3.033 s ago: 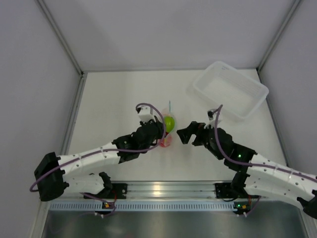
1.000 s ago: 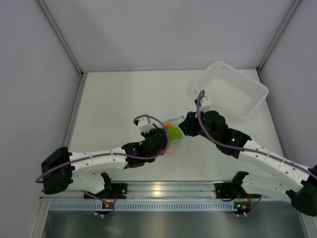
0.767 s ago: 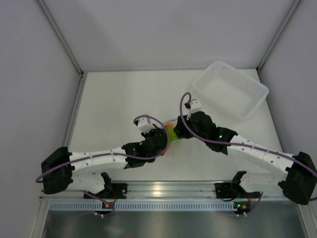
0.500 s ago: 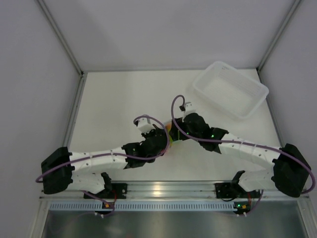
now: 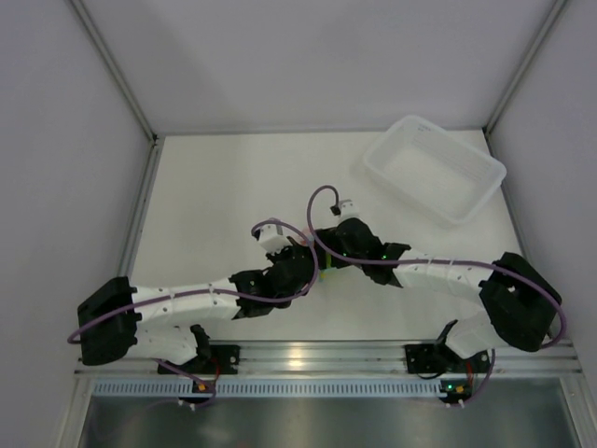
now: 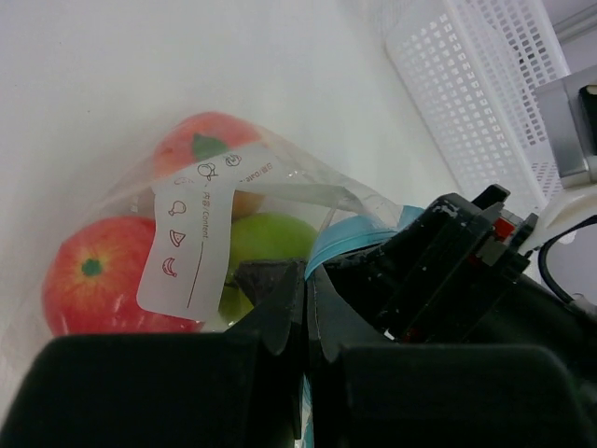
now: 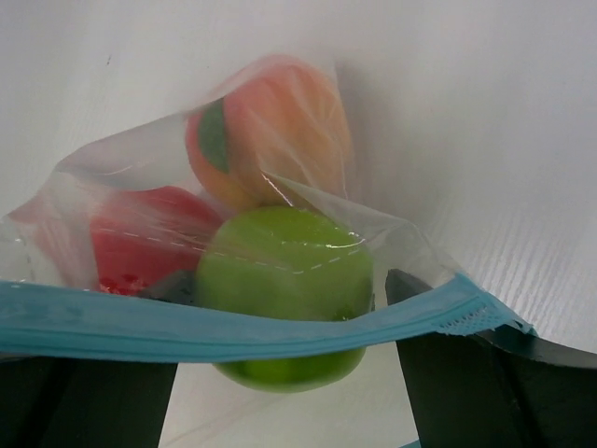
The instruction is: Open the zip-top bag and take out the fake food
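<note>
Nearest me, my left arm point(image 5: 177, 301) lay low along the tabletop point(image 5: 215, 187), reaching in toward the middle just as it had a second before. My right arm point(image 5: 448, 275) had changed most. Its elbow had folded in from the right edge, and the forearm now ran left, almost level, to meet the other arm.

The left tool point(image 6: 303, 303) stayed pinched shut on the bag point(image 6: 280, 191) at its mouth, beside the teal strip point(image 6: 326, 245). The right tool point(image 7: 284, 327) had sat just right of the bag a second earlier with slightly wider jaws. It had since pushed in against the left tool and kept its jaws wide. The strip ran across between its fingers, and it gripped nothing that I could see.

The bag rested on the tabletop about midway out, under both tools, so from above only a sliver of green showed. Inside, the green fruit point(image 7: 284, 271) sat nearest the mouth, with the red fruit point(image 7: 149, 238) and the peach fruit point(image 7: 270, 121) behind it.

Farthest off, at the back right, the bin point(image 5: 435, 170) had not moved.
</note>
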Available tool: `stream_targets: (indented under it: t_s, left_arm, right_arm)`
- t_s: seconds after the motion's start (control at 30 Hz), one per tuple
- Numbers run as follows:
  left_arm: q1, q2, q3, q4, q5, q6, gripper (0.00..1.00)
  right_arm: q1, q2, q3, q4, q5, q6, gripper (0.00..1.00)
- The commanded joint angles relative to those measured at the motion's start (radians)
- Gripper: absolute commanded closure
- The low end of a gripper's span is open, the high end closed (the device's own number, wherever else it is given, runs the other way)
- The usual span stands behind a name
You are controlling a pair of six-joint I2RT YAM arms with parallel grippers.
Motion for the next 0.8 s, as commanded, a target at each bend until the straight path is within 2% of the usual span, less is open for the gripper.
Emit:
stream_targets:
  t_s: [0.0,0.23,0.37,0.4,0.47,0.5,0.77]
  left_arm:
    - [-0.003,-0.012,-0.005,0.012,-0.008,-0.028,1.0]
    - [-0.003,-0.006,-0.015,0.012,-0.014,-0.043,1.0]
    - [-0.003,-0.001,-0.024,0.01,-0.017,-0.051,1.0]
    - [-0.003,0.0,-0.022,0.012,-0.019,-0.051,1.0]
    - [-0.003,0.006,-0.021,0.012,-0.02,-0.051,1.0]
    - [-0.003,0.006,-0.022,0.01,-0.022,-0.049,1.0]
    - [-0.003,0.04,-0.025,0.01,-0.03,-0.058,1.0]
  right_arm:
    - [0.013,0.04,-0.016,0.06,0.021,0.017,0.15]
    - [0.013,0.08,-0.06,0.096,0.0,0.036,0.12]
    - [0.014,0.06,-0.102,0.142,0.003,0.042,0.22]
    - [0.013,0.057,-0.102,0.142,0.001,0.037,0.32]
    - [0.014,0.05,-0.094,0.136,-0.005,0.022,0.46]
    - [0.014,0.045,-0.094,0.138,-0.006,0.019,0.49]
    - [0.013,-0.029,-0.088,0.109,0.0,-0.001,0.6]
